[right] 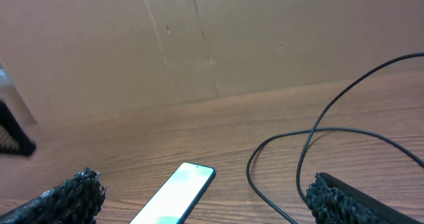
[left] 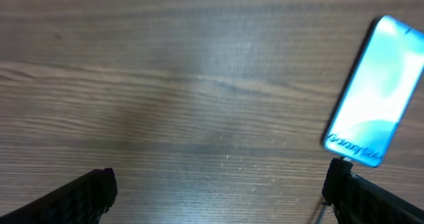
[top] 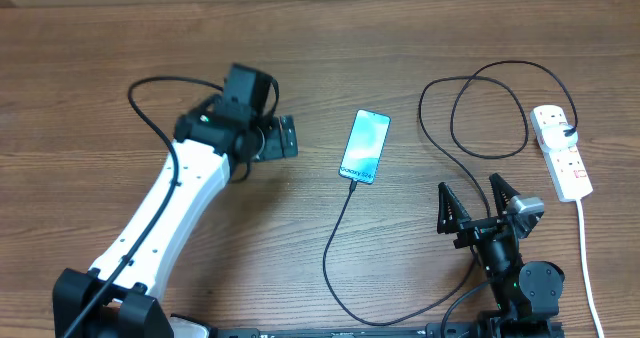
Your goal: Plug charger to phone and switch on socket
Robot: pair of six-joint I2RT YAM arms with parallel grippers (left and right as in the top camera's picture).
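Between the left fingers (left: 83, 196) lies only bare wood: they are spread wide, grip nothing and hang over the tabletop (top: 420, 28). In the left wrist view the phone (left: 374, 95) sits off to their right, its lit blue-teal screen facing up and its lower end close to the right-hand fingertip. From overhead this arm reaches in from the near left corner, and its fingers stop short of the phone, apart from it.

At the near edge, the right fingers (top: 445, 206) also stand fully apart and hold nothing. They point towards the far side, with the phone ahead to their left and the socket (top: 562, 156) ahead to their right.

From the phone's near end, the charger (top: 333, 250) runs as a thin black cable. Its tip seems to be seated in the phone, though the joint is too small to be sure. It curves along the near edge under the right arm, then rises in wide loops between phone and socket. Its black plug sits at the far end of the white socket, which lies flat near the right edge. A thick white cord (top: 585, 263) trails from the socket towards the near side.
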